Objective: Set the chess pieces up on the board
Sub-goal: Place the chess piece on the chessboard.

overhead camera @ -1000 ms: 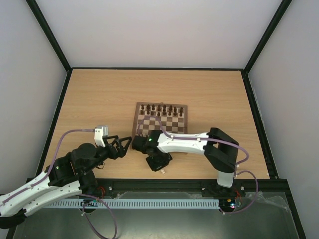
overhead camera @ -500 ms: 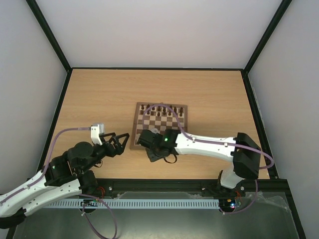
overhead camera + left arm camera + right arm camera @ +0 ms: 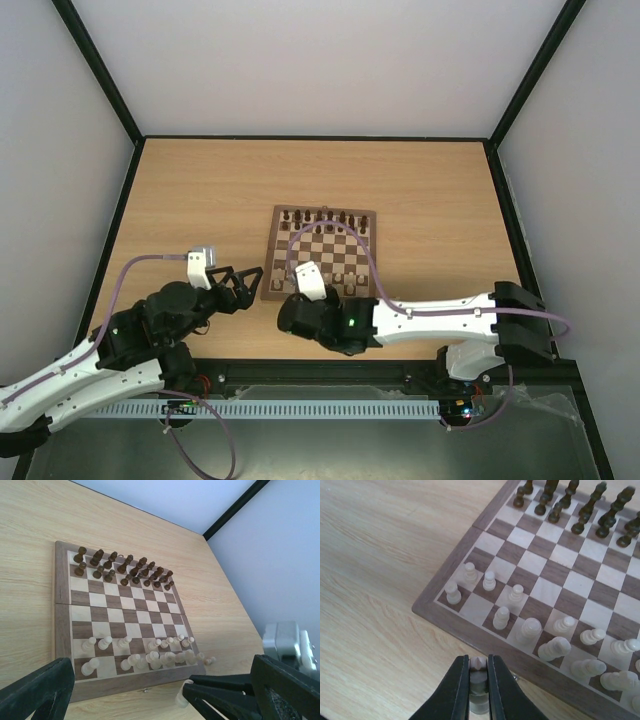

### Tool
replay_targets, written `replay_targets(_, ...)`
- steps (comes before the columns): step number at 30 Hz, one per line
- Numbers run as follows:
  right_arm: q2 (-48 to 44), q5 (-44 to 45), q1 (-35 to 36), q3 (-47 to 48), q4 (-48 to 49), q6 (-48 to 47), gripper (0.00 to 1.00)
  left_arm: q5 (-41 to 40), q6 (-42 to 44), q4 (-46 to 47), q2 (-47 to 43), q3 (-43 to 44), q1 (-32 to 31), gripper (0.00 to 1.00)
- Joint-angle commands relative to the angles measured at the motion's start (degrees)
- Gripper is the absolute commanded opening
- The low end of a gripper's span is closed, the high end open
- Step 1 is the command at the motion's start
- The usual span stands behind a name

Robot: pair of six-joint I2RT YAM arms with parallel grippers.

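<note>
The board (image 3: 320, 252) lies mid-table. Dark pieces (image 3: 120, 565) fill its two far rows and cream pieces (image 3: 150, 652) stand in its two near rows. My right gripper (image 3: 479, 672) is shut on a cream piece (image 3: 479, 680), held upright over the table just off the board's near border (image 3: 445, 617). It shows from the side in the left wrist view (image 3: 187, 696) and from above (image 3: 293, 305). My left gripper (image 3: 255, 282) is open and empty, left of the board's near-left corner. Its fingers (image 3: 35, 690) frame that view.
One cream piece (image 3: 210, 660) lies tipped on the table by the board's near-right corner. A light square (image 3: 477, 609) in the near row holds no piece. Black frame rails edge the table, and the arm bases sit along the near edge.
My right arm has stretched out low and shifted its wrist slightly towards the table's near edge, still roughly in front of the board's middle, carrying the cream piece. My left gripper has barely moved.
</note>
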Motion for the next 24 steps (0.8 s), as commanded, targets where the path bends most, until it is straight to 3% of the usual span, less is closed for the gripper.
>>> replay_targets(1, -0.3, 15.4, 2.9, -4.4, 10.9, 0.3, 0.04, -1.5, -0.1, -0.1, 0.5, 1.8, -0.2, 0.99)
replay_targets(8, 5.3, 25.2, 3.8, -7.7, 19.4, 2.8, 0.04, -2.0, -0.2, -0.4, -0.4, 1.9, -0.2, 0.99)
replay_targets(24, 12.7, 20.5, 3.8, -7.1, 31.5, 1.2, 0.04, -2.8, 1.4, -6.0, -6.6, 9.8, -0.2, 0.99)
